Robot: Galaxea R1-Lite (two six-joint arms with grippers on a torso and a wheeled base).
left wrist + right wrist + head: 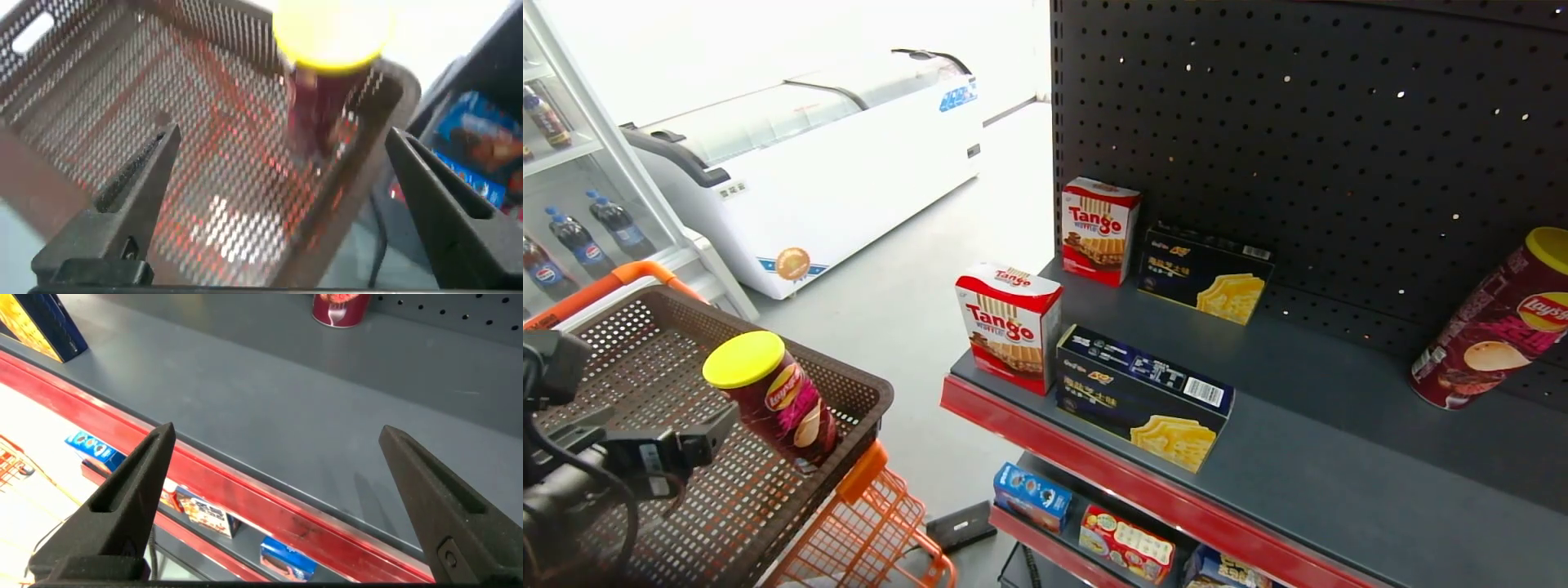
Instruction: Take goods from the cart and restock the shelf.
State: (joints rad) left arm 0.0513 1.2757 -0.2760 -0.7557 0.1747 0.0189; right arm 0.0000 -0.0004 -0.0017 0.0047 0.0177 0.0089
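Drinks cooler [572, 237]: seen at the far left, with dark bottles standing on its shelves.
Left claw [282, 139]: spread wide with nothing gripped, held over the cart basket, just to the left of the can in the head view.
Cart [866, 384]: a brown perforated basket on an orange frame, placed left of the shelf.
Chips can [776, 400]: dark red with a yellow lid, stood in the basket on the side nearer the shelf.
Chest freezer [833, 163]: white, placed on the floor behind the cart.
Wafer boxes: one [1010, 325] is stood at the shelf's front left corner, a second [1099, 230] is set farther back.
Dark blue boxes: one [1143, 396] is set just right of the front wafer box, another [1205, 273] beside the rear one.
Shelf [1339, 425]: a grey board with a red front edge, backed by black pegboard [1298, 122].
Second chips can [1494, 327]: stood upright near the pegboard at the far right.
Right claw [278, 434]: opened wide and empty, held above the shelf's red front edge.
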